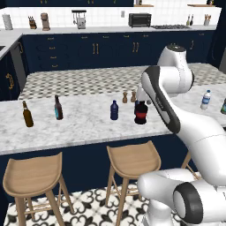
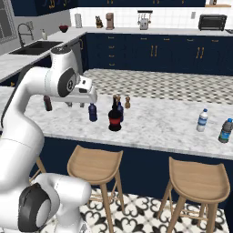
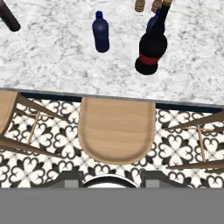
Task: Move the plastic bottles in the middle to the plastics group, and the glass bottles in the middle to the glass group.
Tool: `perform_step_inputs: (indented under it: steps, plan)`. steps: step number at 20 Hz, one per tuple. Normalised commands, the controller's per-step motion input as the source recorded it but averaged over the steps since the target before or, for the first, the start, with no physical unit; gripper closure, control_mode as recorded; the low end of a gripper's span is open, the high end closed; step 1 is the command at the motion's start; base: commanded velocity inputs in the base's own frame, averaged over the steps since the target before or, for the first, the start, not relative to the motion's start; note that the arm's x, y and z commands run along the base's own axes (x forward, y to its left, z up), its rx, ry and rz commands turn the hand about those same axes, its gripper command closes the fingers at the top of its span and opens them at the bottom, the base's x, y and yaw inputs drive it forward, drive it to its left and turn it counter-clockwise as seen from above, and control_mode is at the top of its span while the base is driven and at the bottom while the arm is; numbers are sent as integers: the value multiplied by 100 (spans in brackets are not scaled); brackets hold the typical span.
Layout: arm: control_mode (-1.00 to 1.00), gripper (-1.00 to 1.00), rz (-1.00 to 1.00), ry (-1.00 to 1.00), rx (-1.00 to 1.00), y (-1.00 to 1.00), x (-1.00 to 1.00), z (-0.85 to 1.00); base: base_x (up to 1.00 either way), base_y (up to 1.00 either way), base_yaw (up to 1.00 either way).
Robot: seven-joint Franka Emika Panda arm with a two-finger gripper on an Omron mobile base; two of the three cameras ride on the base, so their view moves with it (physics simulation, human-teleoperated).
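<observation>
A: Worktop (image 1: 79, 128)? Stools (image 3: 117, 131)?
B: Worktop is white marble with grey veining, smooth. Stools are pale wood, matt, grain showing on the seat.
A: Bottles?
B: Blue bottle (image 3: 100, 33) is opaque dark plastic with a dull sheen. Black bottle (image 3: 151, 52) looks like glossy glass with a red label band.
A: Floor (image 3: 175, 148)?
B: Patterned black-and-white tile.

Cam setup: 2 base views + hand view
Base cams sit behind arm, L & R, facing fwd/down over marble counter (image 1: 88, 123); both share black bottle (image 1: 141, 112). Hand cam looks down, nearer, over stool (image 3: 117, 131) & counter edge.
</observation>
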Motion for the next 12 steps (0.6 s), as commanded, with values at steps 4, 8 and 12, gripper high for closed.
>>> perform_step_inputs:
  steps: [4,8,12]
  plan:
    - [-100,-100,0,0,0,0,-5,0,0,0,0]
    - [-100,-100,0,-4,0,0,-3,-12,0,0,0]
    - [-100,-100,-5,-25,0,-6,-1,-2,0,0,0]
